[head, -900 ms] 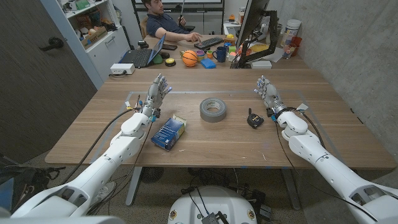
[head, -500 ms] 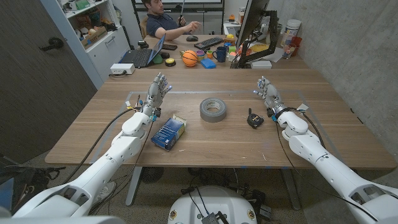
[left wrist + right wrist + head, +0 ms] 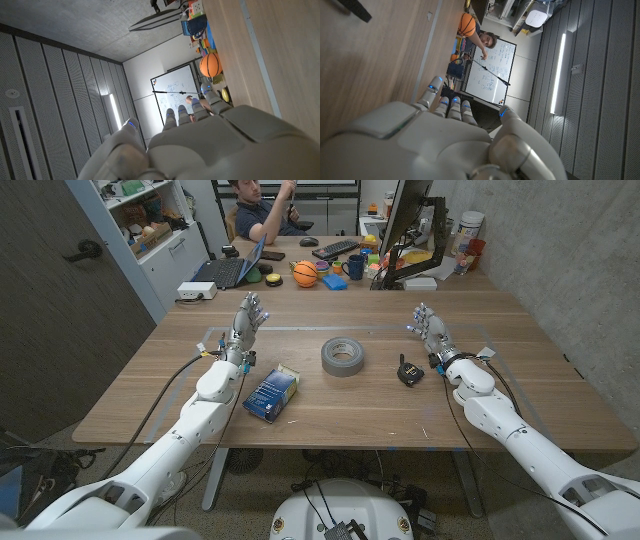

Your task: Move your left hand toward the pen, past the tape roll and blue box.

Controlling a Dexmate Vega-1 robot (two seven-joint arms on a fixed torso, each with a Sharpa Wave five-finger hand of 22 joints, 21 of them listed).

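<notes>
Left hand (image 3: 245,326) stands raised above the far left part of the wooden worktop (image 3: 330,405), its fingers (image 3: 252,310) spread and pointing away from the robot, holding nothing. In the left wrist view the same hand (image 3: 210,145) shows from behind, fingers extended side by side with nothing between them.

Blue box (image 3: 271,392) lies flat on the worktop, just near of the left hand and slightly to its right, apart from it. Grey tape roll (image 3: 342,356) lies flat near the worktop's middle, to the right of the blue box and well apart from the left hand. A small black item (image 3: 409,370) lies to the right of the tape roll, between the roll and the right arm; whether this is the pen cannot be told. No other pen-like item can be made out on the worktop.

Right hand (image 3: 431,330) is raised at the far right of the worktop, fingers spread, gripping nothing; the right wrist view shows it (image 3: 445,140) likewise unoccupied.

Beyond the worktop, a second desk carries a basketball (image 3: 304,274), a laptop (image 3: 231,269) and a monitor (image 3: 404,215). A person (image 3: 262,210) sits behind it with one arm raised.
</notes>
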